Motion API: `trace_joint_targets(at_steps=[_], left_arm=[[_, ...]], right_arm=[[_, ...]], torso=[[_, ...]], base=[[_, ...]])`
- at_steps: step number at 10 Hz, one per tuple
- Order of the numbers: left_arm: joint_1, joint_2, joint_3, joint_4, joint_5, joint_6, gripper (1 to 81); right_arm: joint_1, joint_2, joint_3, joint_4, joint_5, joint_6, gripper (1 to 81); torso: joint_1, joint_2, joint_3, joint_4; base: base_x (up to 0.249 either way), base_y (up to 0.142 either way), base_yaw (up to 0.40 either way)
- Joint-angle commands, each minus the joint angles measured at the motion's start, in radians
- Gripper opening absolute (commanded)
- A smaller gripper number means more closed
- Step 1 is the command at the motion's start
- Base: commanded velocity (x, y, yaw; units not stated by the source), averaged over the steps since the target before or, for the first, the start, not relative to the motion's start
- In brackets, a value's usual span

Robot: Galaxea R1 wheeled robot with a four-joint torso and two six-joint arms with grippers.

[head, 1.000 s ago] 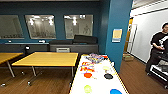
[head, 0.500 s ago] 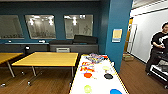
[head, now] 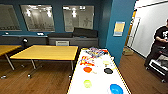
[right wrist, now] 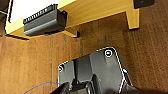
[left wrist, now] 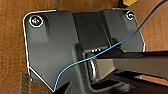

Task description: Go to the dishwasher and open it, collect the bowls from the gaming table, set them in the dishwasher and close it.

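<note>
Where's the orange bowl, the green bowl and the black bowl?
orange-red bowl (head: 87, 69): head view, its middle.
lime green bowl (head: 87, 83): head view, its bottom middle.
black bowl (head: 108, 71): head view, its middle.

head cam up high, looking down the gaming table (head: 100, 80) | both wrist cams aimed at the wood floor (left wrist: 10, 50) – right one catches the table's yellow side (right wrist: 100, 10)

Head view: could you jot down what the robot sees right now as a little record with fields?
place: room with blue walls, wood floor, interior windows
gaming table: long white top, directly ahead of the robot
bowls: orange-red bowl, black bowl, lime green bowl, all on the white top
other item on top: blue dish, nearest corner
beside it: yellow-topped table, to the left
person: standing at the right, dark shirt
</note>
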Motion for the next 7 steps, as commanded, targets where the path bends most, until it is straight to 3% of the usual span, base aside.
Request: trace_joint_targets(at_steps=[1, 3, 4, 5, 7], left_arm=[[-0.034, 0.003, 0.004, 0.01, 0.049, 0.0, 81.1], [-0.034, 0.0, 0.004, 0.01, 0.047, 0.0, 81.1], [-0.034, 0.0, 0.004, 0.01, 0.047, 0.0, 81.1], [-0.034, 0.0, 0.004, 0.009, 0.047, 0.0, 81.1], [-0.034, 0.0, 0.004, 0.009, 0.047, -0.001, 81.1]], right_arm=[[0.169, -0.155, 0.097, 0.102, -0.023, 0.009, 81.1], [0.282, -0.216, 0.146, 0.143, -0.107, 0.011, 81.1], [0.341, -0.232, 0.154, 0.167, -0.138, 0.011, 81.1], [0.416, -0.246, 0.151, 0.201, -0.194, 0.012, 81.1], [0.577, -0.249, 0.123, 0.237, -0.335, 0.029, 81.1]], torso=[[0.001, 0.0, -0.089, 0.0], [0.001, 0.0, -0.156, 0.0], [0.001, 0.001, -0.098, 0.0], [0.002, 0.001, -0.135, 0.0], [0.002, 0.001, -0.156, 0.0]], base=[[0.0, 0.0, 0.0], [0.0, 0.0, 0.0], [0.0, 0.0, 0.0], [0.0, 0.0, 0.0], [0.0, 0.0, 0.0]])
